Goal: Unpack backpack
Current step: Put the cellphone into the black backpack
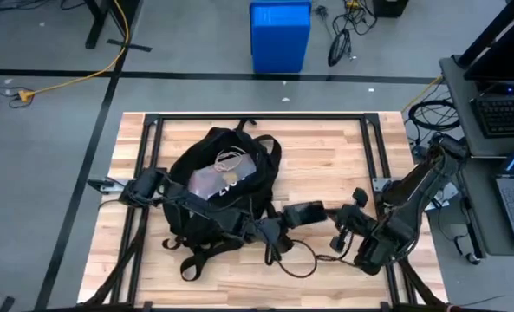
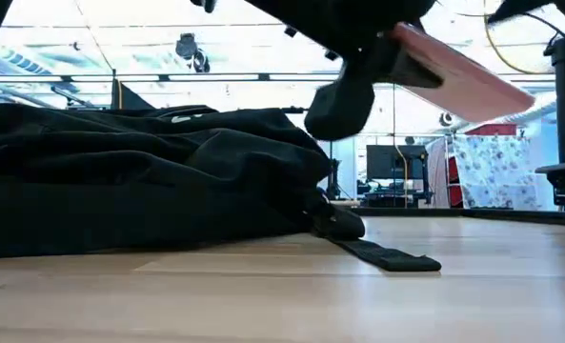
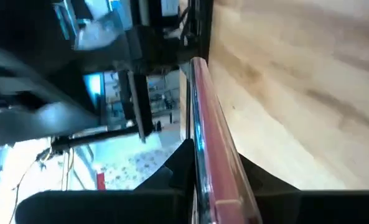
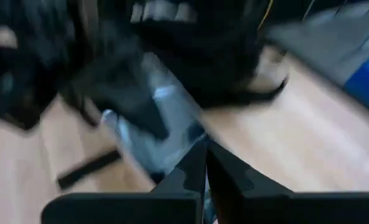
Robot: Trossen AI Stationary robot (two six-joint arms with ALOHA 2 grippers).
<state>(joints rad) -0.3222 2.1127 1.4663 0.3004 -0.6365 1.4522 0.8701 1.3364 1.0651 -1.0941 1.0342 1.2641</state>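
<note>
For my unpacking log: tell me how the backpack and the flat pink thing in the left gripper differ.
The backpack is large, black and soft; the pink thing is thin, stiff and far smaller. The backpack lies on the table; the left gripper holds the pink thing in the air.

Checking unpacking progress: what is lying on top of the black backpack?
On the large black fabric backpack lies a clear plastic pouch with a coiled pale cord. Whatever remains inside is hidden by the fabric.

Left arm is reaching across toward centre, its pincer clamping a flat item. Right pincer is hovering nearby, fingers together.
</note>
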